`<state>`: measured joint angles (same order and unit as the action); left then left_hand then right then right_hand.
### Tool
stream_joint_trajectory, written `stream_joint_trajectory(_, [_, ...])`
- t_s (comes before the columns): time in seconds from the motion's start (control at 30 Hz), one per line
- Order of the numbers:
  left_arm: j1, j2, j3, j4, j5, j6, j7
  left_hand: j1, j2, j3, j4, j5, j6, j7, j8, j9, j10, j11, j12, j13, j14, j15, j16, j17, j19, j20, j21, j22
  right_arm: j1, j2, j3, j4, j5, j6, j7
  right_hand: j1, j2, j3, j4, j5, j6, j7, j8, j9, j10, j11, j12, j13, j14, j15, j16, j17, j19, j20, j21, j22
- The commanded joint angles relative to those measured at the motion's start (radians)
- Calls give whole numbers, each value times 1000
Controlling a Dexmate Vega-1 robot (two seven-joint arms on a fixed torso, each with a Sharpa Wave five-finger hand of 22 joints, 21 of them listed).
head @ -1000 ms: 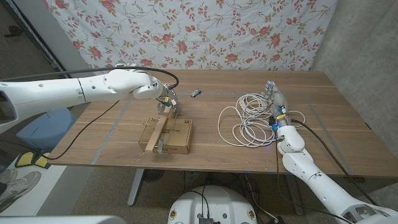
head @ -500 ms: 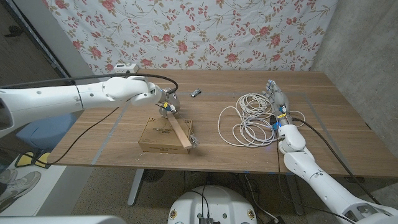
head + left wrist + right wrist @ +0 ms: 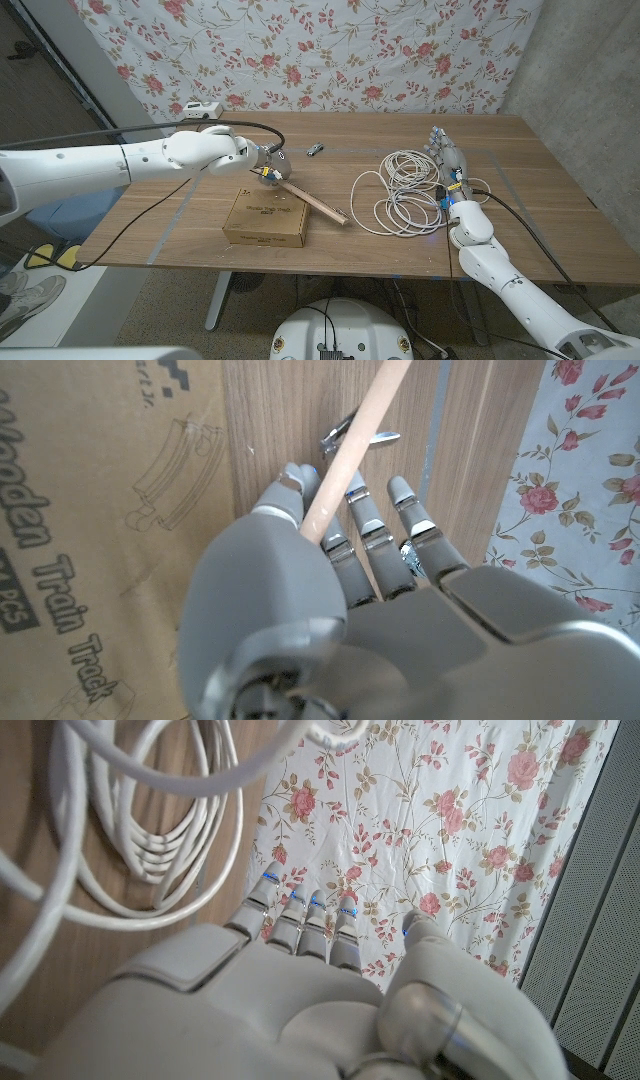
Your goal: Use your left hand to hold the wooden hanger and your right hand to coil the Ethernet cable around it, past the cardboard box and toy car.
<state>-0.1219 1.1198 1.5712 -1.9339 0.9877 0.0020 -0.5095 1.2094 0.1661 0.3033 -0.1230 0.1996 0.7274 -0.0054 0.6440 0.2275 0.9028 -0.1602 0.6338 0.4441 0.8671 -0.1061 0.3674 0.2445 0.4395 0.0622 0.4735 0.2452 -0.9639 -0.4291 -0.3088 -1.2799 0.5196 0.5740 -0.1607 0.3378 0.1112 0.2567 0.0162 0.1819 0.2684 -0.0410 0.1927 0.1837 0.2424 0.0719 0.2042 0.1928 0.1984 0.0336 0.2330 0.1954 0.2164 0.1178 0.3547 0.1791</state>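
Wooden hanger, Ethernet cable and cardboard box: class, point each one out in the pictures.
wooden hanger [image 3: 315,205], head view, middle of the wooden bar.
Ethernet cable [image 3: 405,205], head view, white loops of the coil.
cardboard box [image 3: 265,222], head view, its top face.

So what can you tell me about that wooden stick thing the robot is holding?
It is the wooden hanger, pale and smooth, seen as a straight light-brown bar. The left hand grips one end, and the bar slants down from there, passing over the corner of the cardboard box, its far end close to the table near the white Ethernet cable, which it does not touch. The left wrist view shows metal at its far end.
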Motion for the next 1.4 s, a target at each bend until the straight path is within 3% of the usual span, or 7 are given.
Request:
stream_joint_trajectory(0.03, [21,10,-23,-22,-52,76,13,-28,48,67,92,30,-3,15,10,4,2,5,27,57,102,-103,28,27,50,0,73,41,-23,-19,4,-45,-19,-19,-23,-2,-2,4,-3,9,8,2,6,2,10,-1,9,4,10,4,6,1,13,0,-2,4])
stream_joint_trajectory(0.2, [46,28,-51,-43,-69,149,87,-66,44,125,193,78,-12,18,-2,13,27,-4,73,105,220,-107,45,47,130,-20,173,85,-40,-24,6,-68,-28,-23,-37,-3,-2,5,-3,9,9,2,5,2,15,3,10,4,10,4,5,1,13,-1,-4,4])
stream_joint_trajectory(0.27, [64,40,-70,-48,-100,183,150,-94,32,153,258,127,-18,10,-14,39,19,-9,125,174,289,-108,58,85,233,-56,283,125,-46,-26,8,-74,-29,-22,-40,-4,-2,5,-3,9,10,2,6,2,15,1,10,4,10,3,4,1,13,-1,-4,4])
stream_joint_trajectory(0.37, [86,51,-99,-51,-152,227,229,-126,20,144,283,173,-34,7,-9,96,-7,8,215,304,397,-102,118,186,309,-98,427,204,-54,-29,10,-85,-36,-24,-50,-5,-2,5,-3,9,10,2,5,2,16,1,9,4,11,4,4,1,13,-1,-5,4])
stream_joint_trajectory(0.6, [128,56,-154,-47,-289,268,366,-206,-22,151,301,293,-78,24,69,316,29,36,520,791,499,-90,378,608,389,-142,687,327,-63,-36,15,-102,-41,-31,-59,-6,-2,5,-4,9,12,4,5,2,16,-1,9,4,12,3,3,1,14,-2,-6,4])
stream_joint_trajectory(0.97, [146,50,-234,-32,-566,257,406,-433,-7,166,313,361,-39,79,210,516,112,51,761,798,494,-84,614,929,412,-134,715,380,-70,-50,22,-126,-42,-61,-73,-10,-1,7,-4,9,14,5,5,2,20,3,8,4,12,3,0,1,15,-3,-9,4])
stream_joint_trajectory(1.4, [209,79,-373,8,-1014,163,610,-464,0,194,304,377,-47,102,275,612,112,55,833,796,494,-83,643,957,411,-124,716,365,-83,-88,23,-184,-110,-141,-143,-8,-1,10,-9,9,16,7,4,2,20,0,6,4,8,5,-6,0,12,-2,-14,4])
